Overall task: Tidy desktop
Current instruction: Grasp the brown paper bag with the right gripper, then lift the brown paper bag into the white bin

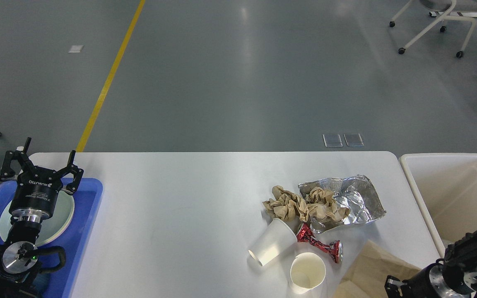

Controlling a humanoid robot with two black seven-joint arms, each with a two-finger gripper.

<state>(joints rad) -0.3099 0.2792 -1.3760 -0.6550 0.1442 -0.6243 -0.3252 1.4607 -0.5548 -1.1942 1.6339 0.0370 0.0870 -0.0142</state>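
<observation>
The white desktop [180, 207] fills the lower half of the head view. On its right part lie crumpled brown paper [300, 205], a crushed foil sheet [358, 198], a red wrapper [321, 245], a tipped white paper cup [272, 242], an upright paper cup [307, 273] and a brown paper bag [367, 269]. My left gripper [42, 161] is open and empty above the far end of the blue tray [85, 215]. My right gripper [393, 285] sits at the bottom edge, at the bag's near corner. Its fingers are mostly cut off.
A white plate [62, 215] lies in the blue tray at the desktop's left end. A cream bin [454, 194] stands off the right end. An office chair [433, 25] stands far back right on the grey floor.
</observation>
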